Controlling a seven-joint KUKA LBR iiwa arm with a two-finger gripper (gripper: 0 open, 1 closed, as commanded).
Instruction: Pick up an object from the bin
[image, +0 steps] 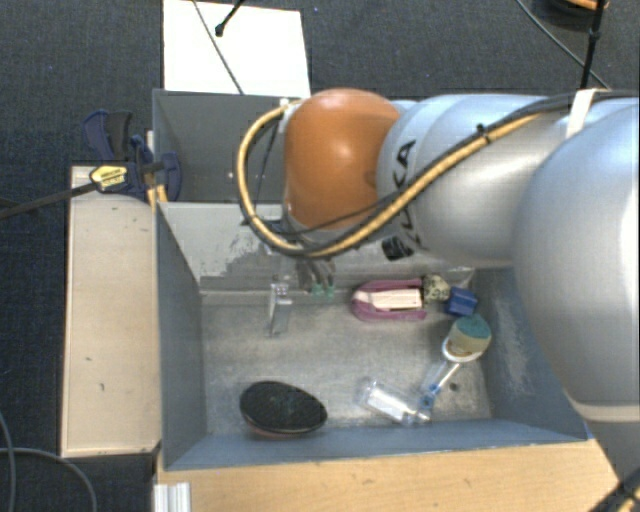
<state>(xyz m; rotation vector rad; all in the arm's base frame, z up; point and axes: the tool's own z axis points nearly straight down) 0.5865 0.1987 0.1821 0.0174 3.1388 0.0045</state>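
My gripper (278, 312) hangs low at the back left of the bin floor, mostly hidden under the arm's orange cover. Nothing shows in its grasp. To its right lies a purple case with a cream label (388, 300), about a hand's width away. A small green bit (322, 292) sits between the gripper and that case; what it is I cannot tell. A black oval disc (283, 408) lies near the front wall, below the gripper.
Right side of the bin: a small blue piece (461, 300), a round teal-topped thing (467, 337) and a clear plastic piece with a blue end (396, 402) near the front. The arm covers the bin's back right.
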